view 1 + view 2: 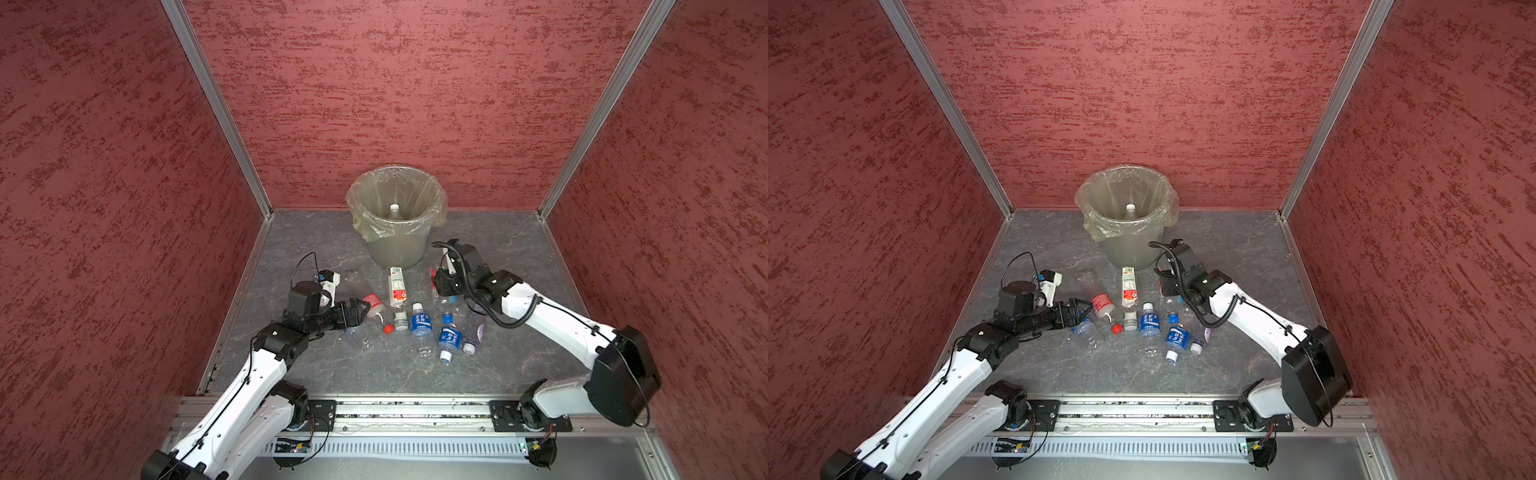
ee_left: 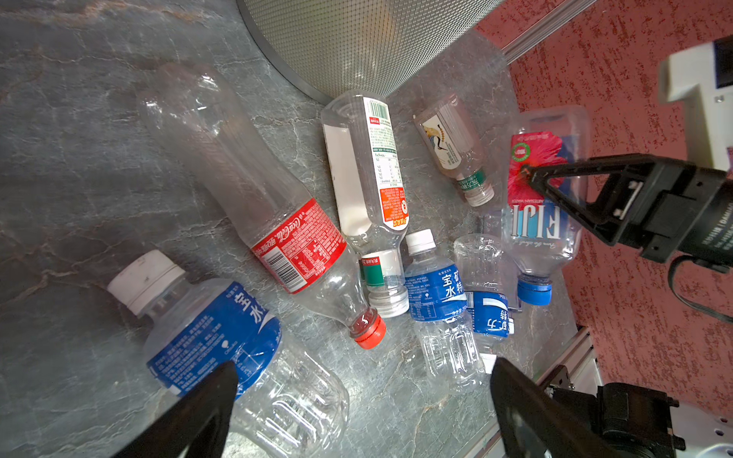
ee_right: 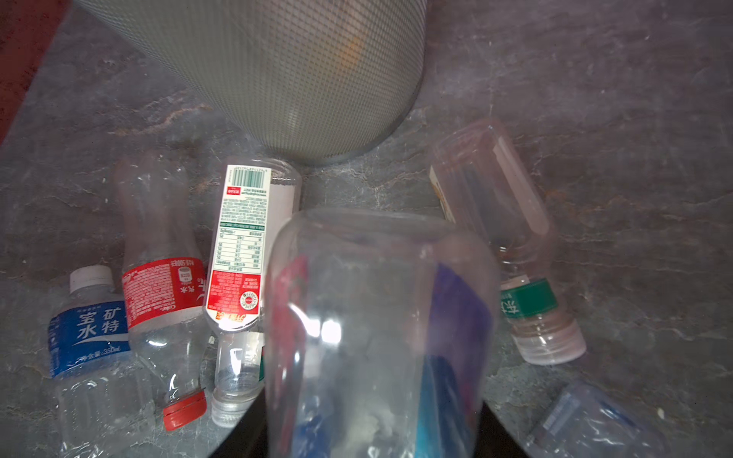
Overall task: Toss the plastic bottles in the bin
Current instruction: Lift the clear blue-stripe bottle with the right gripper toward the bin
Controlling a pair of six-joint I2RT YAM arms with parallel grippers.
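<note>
Nearest the rail [image 1: 415,409], on the grey marbled table [image 1: 374,374], a blue-labelled bottle [image 1: 450,337] lies on its side with its white cap toward the rail. A faintly purple bottle [image 1: 475,330] lies just beside it on the right. A little further in, a second blue-labelled bottle [image 1: 420,325] lies with its white cap toward the bin. Left of it, the left gripper [image 1: 360,309] hangs with its jaws spread wide and nothing between them. It is above a third blue-labelled bottle [image 2: 214,333] and just beside the cola bottle [image 1: 372,303], whose red cap points toward the rail. Next to that lies the white-labelled bottle [image 1: 397,286], its base close to the foot of the bin. On the right, the right gripper [image 1: 439,293] points down, its jaws closed against the sides of the Fiji bottle [image 2: 535,234], whose blue cap is toward the rail. Whether that bottle is off the table I cannot tell. A green-banded bottle [image 3: 511,238] lies near it. By the back wall [image 1: 415,104] stands the bin [image 1: 395,249], with one white-capped bottle [image 1: 394,210] inside, cap up.
</note>
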